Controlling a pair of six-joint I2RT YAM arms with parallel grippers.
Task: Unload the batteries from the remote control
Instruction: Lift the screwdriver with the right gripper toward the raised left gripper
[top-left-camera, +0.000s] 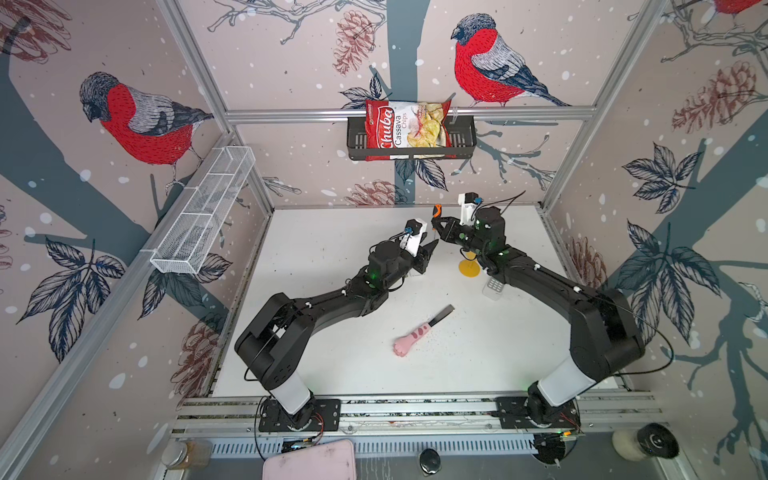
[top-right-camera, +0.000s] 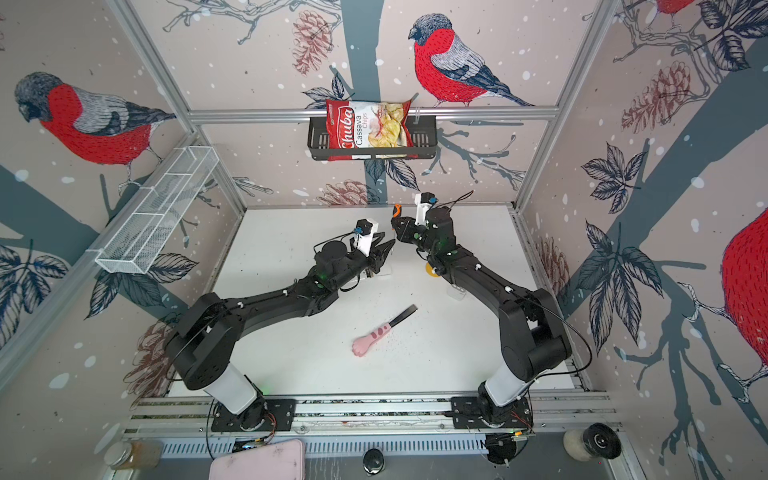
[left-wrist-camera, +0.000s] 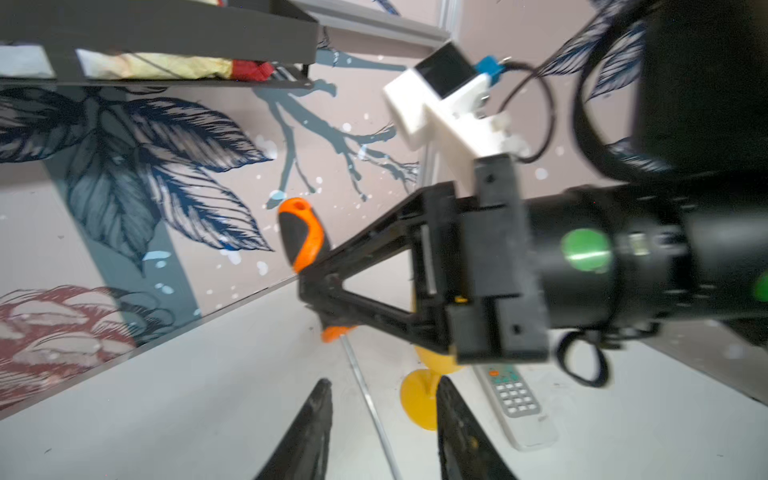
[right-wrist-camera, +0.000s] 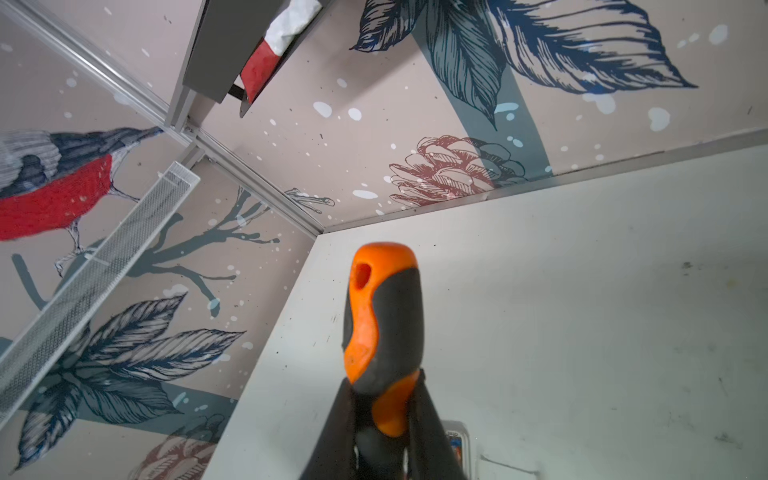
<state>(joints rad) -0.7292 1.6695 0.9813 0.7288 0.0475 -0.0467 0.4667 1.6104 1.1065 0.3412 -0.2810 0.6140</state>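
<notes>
Pinching the screwdriver (right-wrist-camera: 384, 316) handle, the right fingers (right-wrist-camera: 332, 436) should hold it steady while the left fingers (left-wrist-camera: 313, 432), spread astride its shaft, centre before closing.

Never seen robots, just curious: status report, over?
Right gripper shut on screwdriver. Left gripper open, holding nothing. Remote on table, batteries unseen. Right arm partly covers remote.

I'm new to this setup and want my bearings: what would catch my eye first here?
The orange-and-black screwdriver, clamped in the right gripper near the back of the table, with the left gripper open close by its shaft. Then the red chips bag in the black basket on the back wall, amid wallpaper of big red birds.
</notes>
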